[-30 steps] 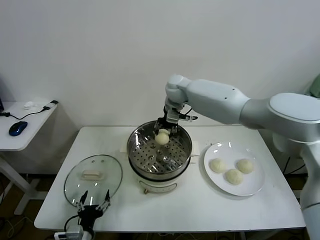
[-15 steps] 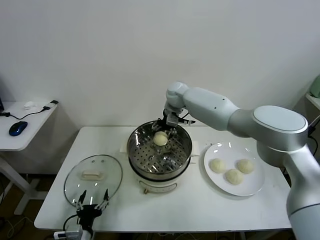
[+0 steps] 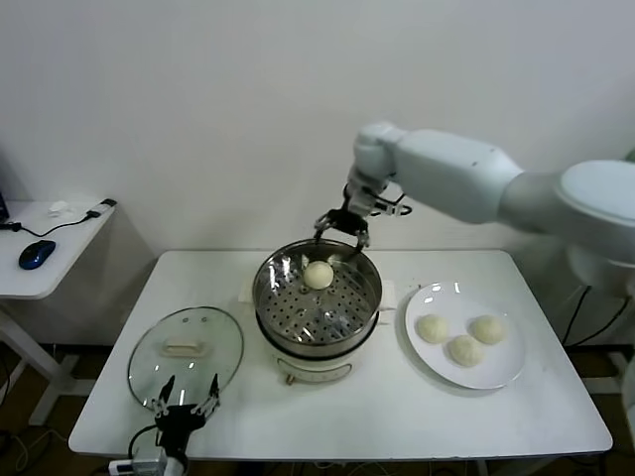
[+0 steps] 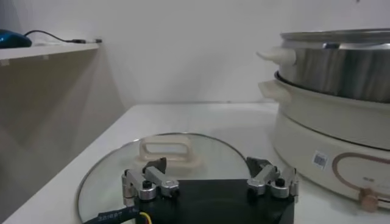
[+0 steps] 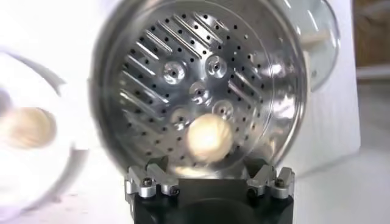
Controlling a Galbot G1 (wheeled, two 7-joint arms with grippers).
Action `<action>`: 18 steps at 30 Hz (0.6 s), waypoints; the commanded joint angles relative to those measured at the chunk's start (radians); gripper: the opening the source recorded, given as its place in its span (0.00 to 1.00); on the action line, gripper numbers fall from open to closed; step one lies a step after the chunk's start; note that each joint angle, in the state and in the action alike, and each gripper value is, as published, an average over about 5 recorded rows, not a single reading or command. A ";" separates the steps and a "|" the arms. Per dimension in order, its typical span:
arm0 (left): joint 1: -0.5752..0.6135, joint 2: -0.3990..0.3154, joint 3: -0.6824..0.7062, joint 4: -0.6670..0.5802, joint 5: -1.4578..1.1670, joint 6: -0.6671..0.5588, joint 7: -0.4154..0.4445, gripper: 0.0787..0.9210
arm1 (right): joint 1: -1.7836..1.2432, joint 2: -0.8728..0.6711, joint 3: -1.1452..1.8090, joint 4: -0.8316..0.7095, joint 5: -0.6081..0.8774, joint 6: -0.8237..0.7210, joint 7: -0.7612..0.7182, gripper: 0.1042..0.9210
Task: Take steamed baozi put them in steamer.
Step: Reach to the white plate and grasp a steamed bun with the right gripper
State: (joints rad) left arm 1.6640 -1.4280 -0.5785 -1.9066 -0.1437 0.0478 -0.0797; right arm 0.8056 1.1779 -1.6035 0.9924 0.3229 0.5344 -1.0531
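Head view: the right pincer [image 3: 342, 227] hangs open and empty above the steamer [image 3: 317, 297], at its 12 o'clock rim; one bun [image 3: 317, 275] sits inside. Three buns [image 3: 461, 339] wait on the plate [image 3: 501, 372] at 3 o'clock. The left pincer [image 3: 184, 407], open, is parked at the surface's [image 3: 397, 416] front edge.

Right wrist view: the bun [image 5: 209, 137] lies near the tray's wall, so I judge later buns could crowd or squash it.

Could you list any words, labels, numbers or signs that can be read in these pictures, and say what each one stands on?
No text can be read anywhere in these pictures.
A small square label sits on the cream-white base of the steamer; it looks like a code patch, too small to read.
A rounded outline is printed beside it on the same base, with a knob below; no characters can be made out.
The glass lid, the plate and both arms bear no visible writing.
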 commanded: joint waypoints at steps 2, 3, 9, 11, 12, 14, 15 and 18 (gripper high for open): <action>0.002 0.000 0.001 -0.003 0.000 -0.003 0.000 0.88 | 0.240 -0.303 -0.334 0.242 0.304 -0.420 -0.008 0.88; 0.003 0.000 0.001 -0.002 -0.001 -0.003 -0.001 0.88 | 0.242 -0.340 -0.359 0.281 0.301 -0.476 0.019 0.88; 0.003 0.001 0.002 0.006 -0.002 -0.006 -0.001 0.88 | 0.137 -0.525 -0.396 0.485 0.323 -0.758 0.177 0.88; 0.003 0.001 0.000 0.007 -0.004 -0.005 -0.001 0.88 | 0.059 -0.556 -0.350 0.511 0.329 -0.823 0.230 0.88; 0.003 0.000 0.000 0.007 -0.004 -0.005 -0.001 0.88 | 0.019 -0.562 -0.323 0.505 0.326 -0.841 0.251 0.88; 0.004 -0.001 -0.002 0.006 -0.005 -0.003 -0.001 0.88 | -0.069 -0.563 -0.258 0.470 0.311 -0.863 0.274 0.88; 0.004 -0.001 -0.003 0.006 -0.005 -0.003 0.000 0.88 | -0.115 -0.558 -0.226 0.447 0.301 -0.867 0.280 0.88; 0.004 -0.004 -0.005 0.005 -0.004 -0.001 0.001 0.88 | -0.234 -0.530 -0.142 0.371 0.271 -0.873 0.288 0.88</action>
State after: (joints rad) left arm 1.6675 -1.4320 -0.5843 -1.9008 -0.1478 0.0461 -0.0790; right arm 0.7388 0.7548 -1.7988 1.3248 0.5583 -0.1427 -0.8489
